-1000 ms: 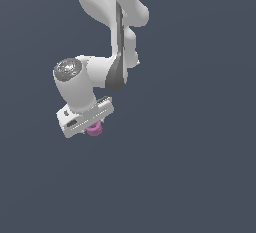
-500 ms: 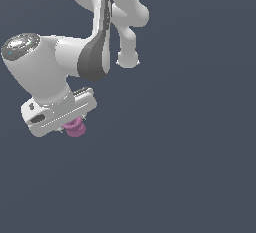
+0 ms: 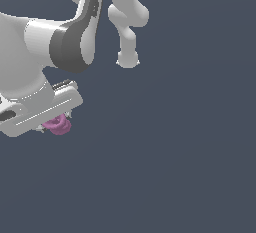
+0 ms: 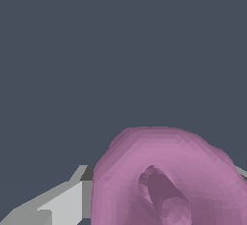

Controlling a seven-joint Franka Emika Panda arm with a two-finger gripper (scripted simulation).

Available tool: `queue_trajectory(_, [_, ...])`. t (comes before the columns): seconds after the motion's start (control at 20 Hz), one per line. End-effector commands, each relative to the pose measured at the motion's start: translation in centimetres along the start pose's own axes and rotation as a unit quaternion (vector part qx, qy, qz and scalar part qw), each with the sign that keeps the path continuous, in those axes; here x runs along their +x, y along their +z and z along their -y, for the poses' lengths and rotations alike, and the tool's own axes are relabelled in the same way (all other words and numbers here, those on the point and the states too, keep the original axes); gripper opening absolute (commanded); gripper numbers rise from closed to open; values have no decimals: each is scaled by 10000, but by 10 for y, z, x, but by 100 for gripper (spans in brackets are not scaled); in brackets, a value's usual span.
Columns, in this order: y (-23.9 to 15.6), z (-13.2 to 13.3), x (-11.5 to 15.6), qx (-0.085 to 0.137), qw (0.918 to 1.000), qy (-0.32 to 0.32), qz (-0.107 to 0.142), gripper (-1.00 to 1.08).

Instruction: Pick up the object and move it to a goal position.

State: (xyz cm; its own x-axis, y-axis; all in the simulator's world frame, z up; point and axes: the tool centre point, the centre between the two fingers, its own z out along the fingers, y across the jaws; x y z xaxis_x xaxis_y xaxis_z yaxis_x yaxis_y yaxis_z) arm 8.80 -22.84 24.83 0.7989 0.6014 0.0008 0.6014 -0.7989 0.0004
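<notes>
— What takes up the most room?

— The arm [image 3: 65,42]: smooth white shells, rounded like fat tubes, with a dark grey band at the joint. It fills the upper part of the exterior view's left and runs off the edge. A thinner white link with a round end cap [image 3: 128,59] hangs further toward the exterior view's right of it.

— And below the arm?

— The hand [image 3: 52,122], a flat white block with rounded corners and a thin groove along its face, tilted. Its fingers are mostly hidden; in the wrist view one grey-white faceted finger [image 4: 62,204] sits against the pink piece.

— The pink piece?

— The cup [image 3: 57,124], small, pink-purple, matte and faceted, a spool shape with a flared rim. It sits right under the hand, touching it, clear of any surface. In the wrist view its hollow top [image 4: 161,195] faces the camera; whether anything lies inside, I cannot tell.

— So the hand holds it?

— Yes, with its fingers wide apart around the cup.
</notes>
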Motion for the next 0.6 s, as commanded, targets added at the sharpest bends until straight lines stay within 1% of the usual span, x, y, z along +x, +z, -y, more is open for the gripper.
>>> queue_trajectory(0.0, [-7,-6,0,3,10000,-3,2,-100])
queue_trajectory(0.55, [-17,-15,0,3,10000,-3,2,-100])
